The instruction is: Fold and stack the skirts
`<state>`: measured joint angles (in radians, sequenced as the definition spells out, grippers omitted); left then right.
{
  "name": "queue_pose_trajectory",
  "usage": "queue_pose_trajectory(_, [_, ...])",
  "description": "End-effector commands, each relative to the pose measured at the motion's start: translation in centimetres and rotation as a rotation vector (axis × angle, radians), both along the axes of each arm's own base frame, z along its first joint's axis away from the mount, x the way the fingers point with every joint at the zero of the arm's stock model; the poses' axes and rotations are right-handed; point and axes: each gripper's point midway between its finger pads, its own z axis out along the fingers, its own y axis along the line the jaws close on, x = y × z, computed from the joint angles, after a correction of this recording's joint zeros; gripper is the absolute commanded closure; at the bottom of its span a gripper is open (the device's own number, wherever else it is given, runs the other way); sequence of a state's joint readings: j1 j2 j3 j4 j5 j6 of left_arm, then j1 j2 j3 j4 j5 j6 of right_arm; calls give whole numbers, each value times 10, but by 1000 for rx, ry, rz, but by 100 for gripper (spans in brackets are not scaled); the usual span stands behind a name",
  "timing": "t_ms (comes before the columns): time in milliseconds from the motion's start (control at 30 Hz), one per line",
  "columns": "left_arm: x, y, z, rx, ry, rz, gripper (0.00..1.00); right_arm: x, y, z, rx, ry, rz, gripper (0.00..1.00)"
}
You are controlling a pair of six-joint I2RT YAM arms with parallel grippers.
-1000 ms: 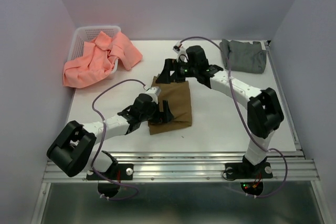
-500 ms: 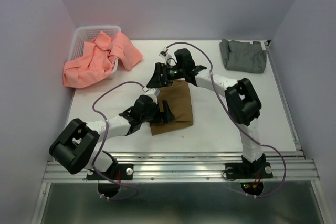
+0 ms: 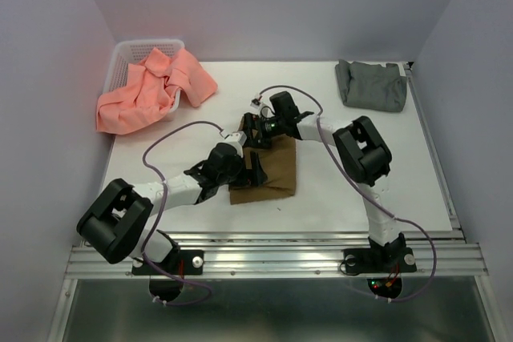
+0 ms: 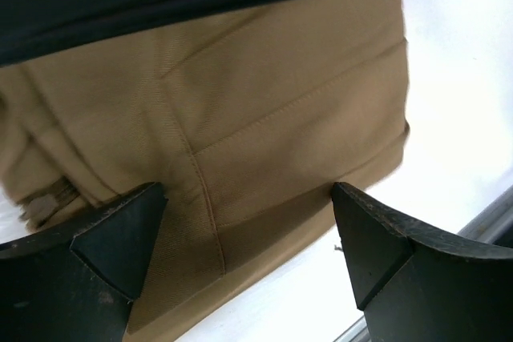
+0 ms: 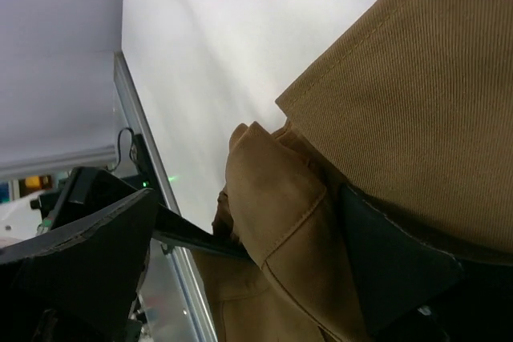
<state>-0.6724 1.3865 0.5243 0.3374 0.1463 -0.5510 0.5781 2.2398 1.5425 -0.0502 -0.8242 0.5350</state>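
The tan-brown pleated cloth skirt [image 3: 272, 170] lies folded in the middle of the white table [image 3: 361, 190]. My left gripper [image 4: 248, 198] is spread wide over its near-left edge. My right gripper [image 5: 240, 222] is also spread, around a far-corner fold. The cloth looks soft and limp, so I would pinch doubled hems.

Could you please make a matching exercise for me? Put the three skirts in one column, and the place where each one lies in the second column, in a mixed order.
Column one:
1. grey skirt
2. brown skirt
3. pink skirt

Column two:
A. middle of the table
B. hanging over the basket, far left
C. far right corner of the table

Pairs: 1-C, 2-A, 3-B
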Motion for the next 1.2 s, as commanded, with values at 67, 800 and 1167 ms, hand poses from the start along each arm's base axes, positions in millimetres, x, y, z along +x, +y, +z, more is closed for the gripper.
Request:
queue_pose_trajectory(67, [17, 47, -6, 252, -19, 134, 1, 34, -85, -39, -217, 59, -336, 0])
queue_pose_trajectory(800, [73, 12, 98, -28, -169, 155, 1, 4, -178, 110, -284, -577, -445, 0])
queue_pose_trajectory(1167, [80, -10, 44, -23, -44, 115, 16, 27, -143, 74, -251, -582, -228, 3])
